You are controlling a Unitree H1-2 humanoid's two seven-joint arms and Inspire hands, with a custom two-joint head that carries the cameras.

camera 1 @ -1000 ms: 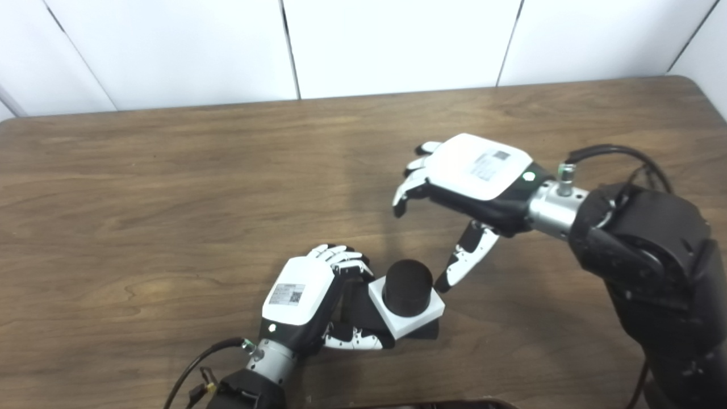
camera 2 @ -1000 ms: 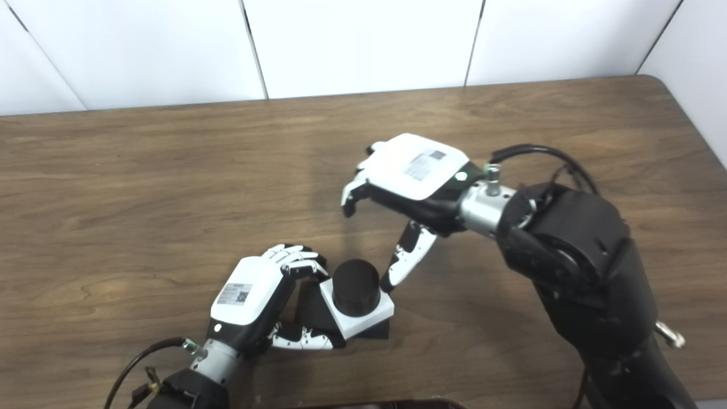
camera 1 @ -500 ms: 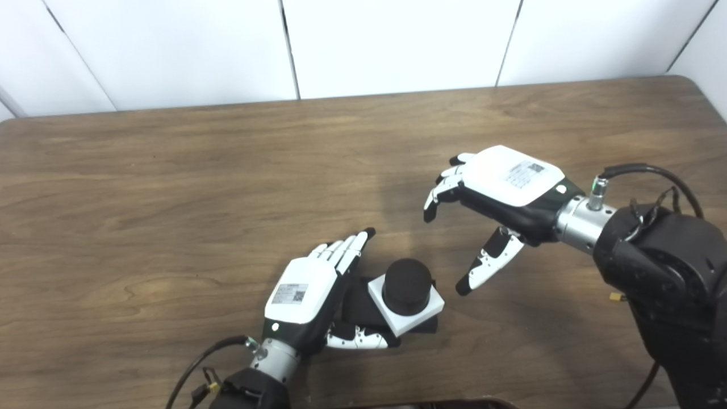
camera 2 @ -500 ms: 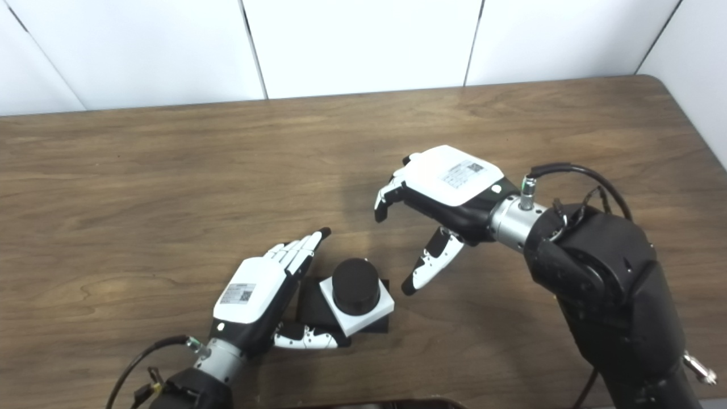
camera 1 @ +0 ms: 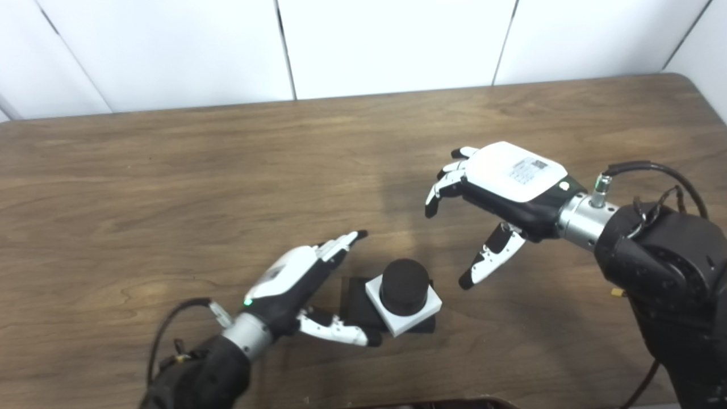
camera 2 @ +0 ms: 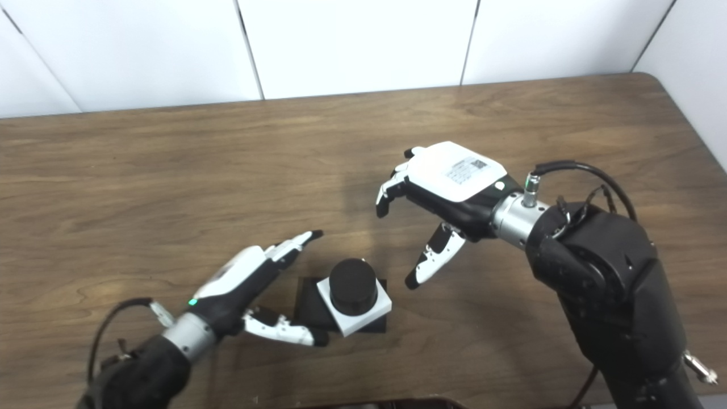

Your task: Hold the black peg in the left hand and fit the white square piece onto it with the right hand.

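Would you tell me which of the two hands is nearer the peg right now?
The left hand: its thumb reaches almost to the white piece around the peg, while the right hand hangs open, farther off.

White square piece (camera 1: pixel 404 308) on black peg (camera 1: pixel 404 279)

- Table (camera 1: pixel 170 170): dark brown wood-grain top, fills most of both views, grain runs left to right.
- Far edge of table sits against the wall; far-right corner is rounded.
- Wall (camera 1: pixel 392 45): plain white panels, split by thin dark vertical seams that lean slightly in the views.
- Second white wall panel at far right, past the table's corner.
- Light: even and diffuse, soft glare on the tabletop near the far edge, soft shadows mid-table.
- Dark rounded edge (camera 1: pixel 431 403) at the near bottom of the view, can't tell what it is.
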